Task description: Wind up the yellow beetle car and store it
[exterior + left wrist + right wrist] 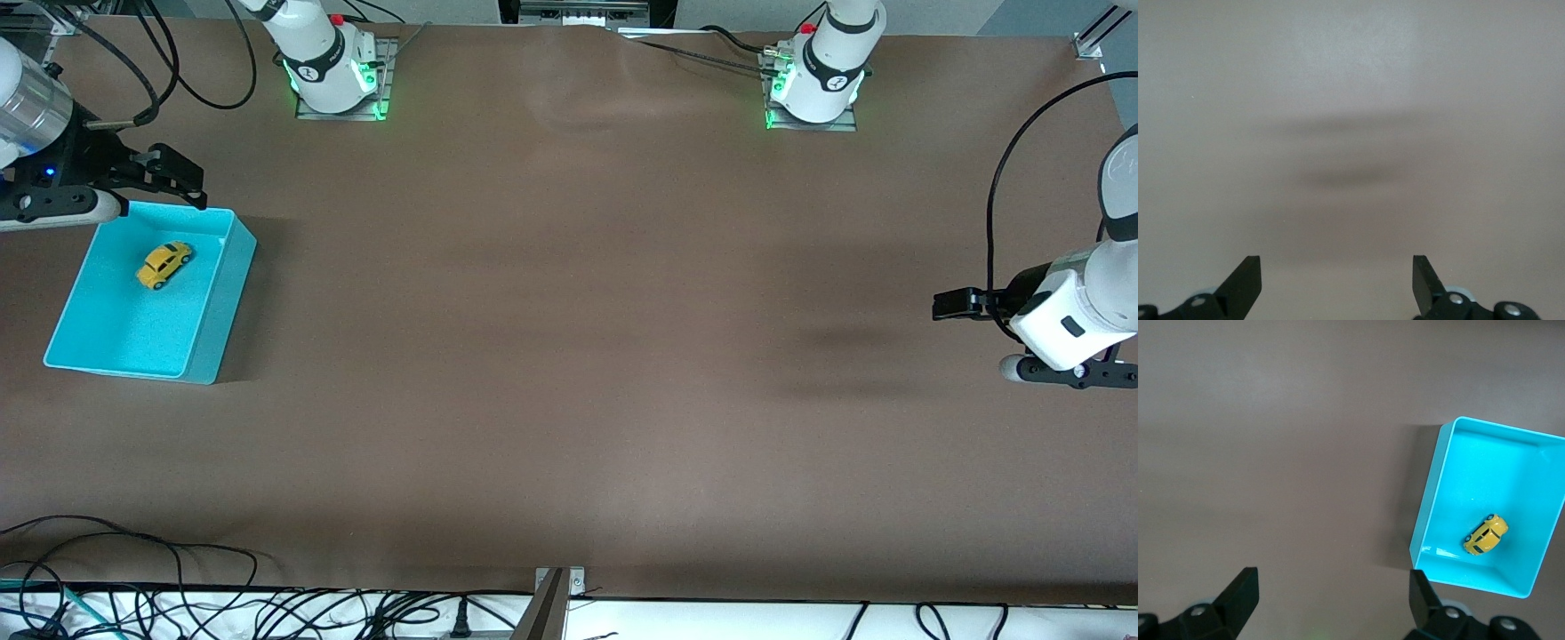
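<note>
The yellow beetle car (164, 264) (1485, 535) lies inside the turquoise bin (227, 284) (1431, 500) at the right arm's end of the table, on its wheels and touching no wall. My right gripper (187, 182) (1333, 580) hangs open and empty in the air beside the bin's corner toward the robots' bases, with only bare table between its fingers. My left gripper (953, 305) (1337, 267) waits open and empty over bare table at the left arm's end.
The brown table cover (569, 338) spreads wide between the two arms. Both arm bases (333, 84) (813, 93) stand along the table's robot edge. Loose cables (178, 596) and a metal bracket (560, 587) lie along the edge nearest the front camera.
</note>
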Available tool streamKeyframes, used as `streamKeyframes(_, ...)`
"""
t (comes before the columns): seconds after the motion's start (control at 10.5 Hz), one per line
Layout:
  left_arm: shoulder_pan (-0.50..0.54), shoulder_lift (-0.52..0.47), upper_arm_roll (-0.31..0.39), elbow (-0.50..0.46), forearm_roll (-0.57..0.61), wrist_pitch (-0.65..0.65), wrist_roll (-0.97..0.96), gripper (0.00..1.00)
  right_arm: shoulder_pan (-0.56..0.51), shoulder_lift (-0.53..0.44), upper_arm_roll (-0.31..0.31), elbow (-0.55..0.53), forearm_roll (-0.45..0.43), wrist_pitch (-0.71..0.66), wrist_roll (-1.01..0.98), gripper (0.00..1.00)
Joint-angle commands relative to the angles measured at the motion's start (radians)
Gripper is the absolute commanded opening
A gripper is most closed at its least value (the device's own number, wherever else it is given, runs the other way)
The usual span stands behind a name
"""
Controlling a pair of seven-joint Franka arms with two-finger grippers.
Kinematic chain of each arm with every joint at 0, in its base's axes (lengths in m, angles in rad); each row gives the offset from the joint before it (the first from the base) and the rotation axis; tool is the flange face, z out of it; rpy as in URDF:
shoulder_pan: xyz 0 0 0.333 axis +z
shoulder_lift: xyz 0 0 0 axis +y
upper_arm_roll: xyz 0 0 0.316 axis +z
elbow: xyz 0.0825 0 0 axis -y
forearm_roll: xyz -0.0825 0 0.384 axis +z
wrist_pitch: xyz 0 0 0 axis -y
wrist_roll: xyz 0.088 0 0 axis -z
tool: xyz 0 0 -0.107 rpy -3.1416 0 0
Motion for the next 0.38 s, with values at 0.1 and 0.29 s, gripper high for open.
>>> streamKeyframes(0.1, -0.004, 0.000, 0.005, 0.021, -0.008, -0.017, 0.022, 1.00, 0.029, 0.032, -0.019, 0.037, -0.024, -0.037, 0.014, 1.00)
streamKeyframes(0.29, -0.001, 0.000, 0.005, 0.021, -0.008, -0.019, 0.022, 1.00, 0.031, 0.032, -0.018, 0.037, -0.025, -0.042, 0.018, 1.00)
